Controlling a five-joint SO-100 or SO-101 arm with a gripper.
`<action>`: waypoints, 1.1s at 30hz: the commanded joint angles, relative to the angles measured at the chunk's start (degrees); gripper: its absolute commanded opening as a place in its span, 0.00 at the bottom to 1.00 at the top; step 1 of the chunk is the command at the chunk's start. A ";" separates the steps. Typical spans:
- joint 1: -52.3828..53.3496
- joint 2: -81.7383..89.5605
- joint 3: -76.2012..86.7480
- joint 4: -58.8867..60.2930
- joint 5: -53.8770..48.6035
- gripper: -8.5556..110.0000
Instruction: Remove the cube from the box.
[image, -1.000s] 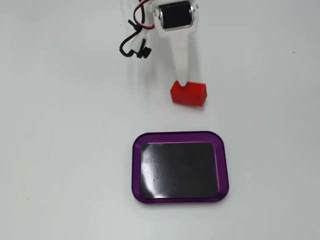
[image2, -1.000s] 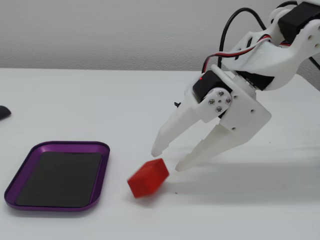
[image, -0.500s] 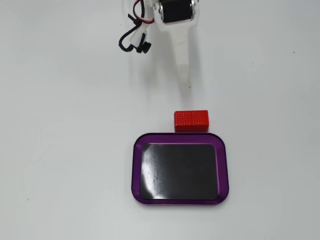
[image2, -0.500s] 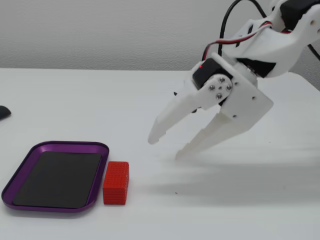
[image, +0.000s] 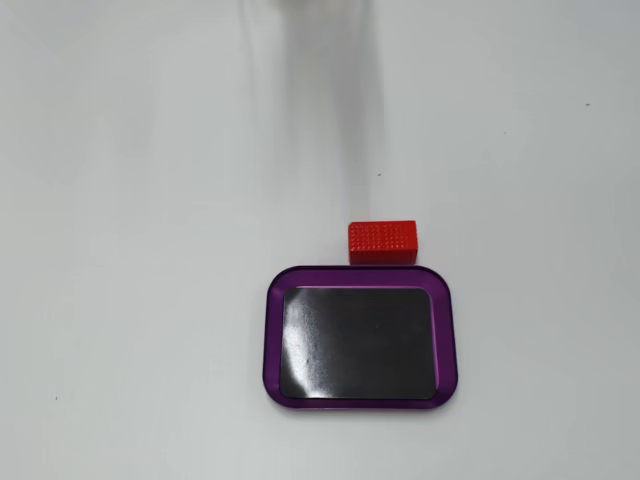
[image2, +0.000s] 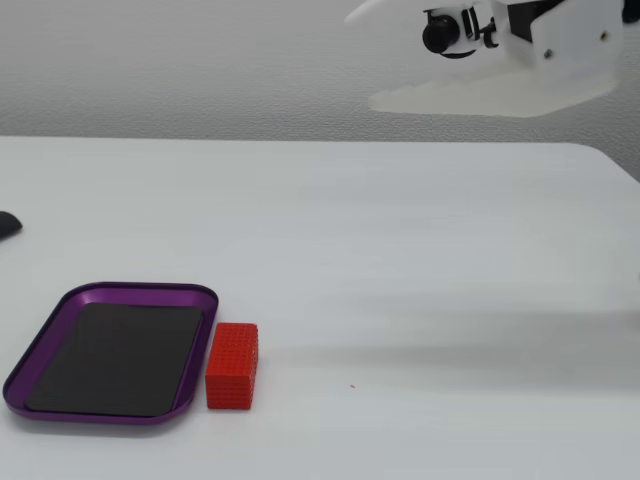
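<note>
The red cube (image: 382, 242) lies on the white table just outside the box (image: 275, 340), close against its purple rim. The box's black floor is bare. In the other fixed view the cube (image2: 232, 365) stands beside the right rim of the box (image2: 205, 340). My white gripper (image2: 362, 58) hangs high above the table at the top right of that view, far from both. Its jaws stand apart and hold nothing. Only part of it is in the picture.
A small dark object (image2: 6, 224) sits at the left edge of the table. The table's far edge and right corner (image2: 600, 152) show against a grey wall. The arm's long shadow (image: 330, 110) falls across the table.
</note>
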 joint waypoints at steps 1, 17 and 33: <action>3.08 13.10 10.90 -1.93 0.26 0.18; 4.66 13.18 21.09 0.26 7.82 0.17; 4.57 13.18 21.71 -0.18 7.29 0.08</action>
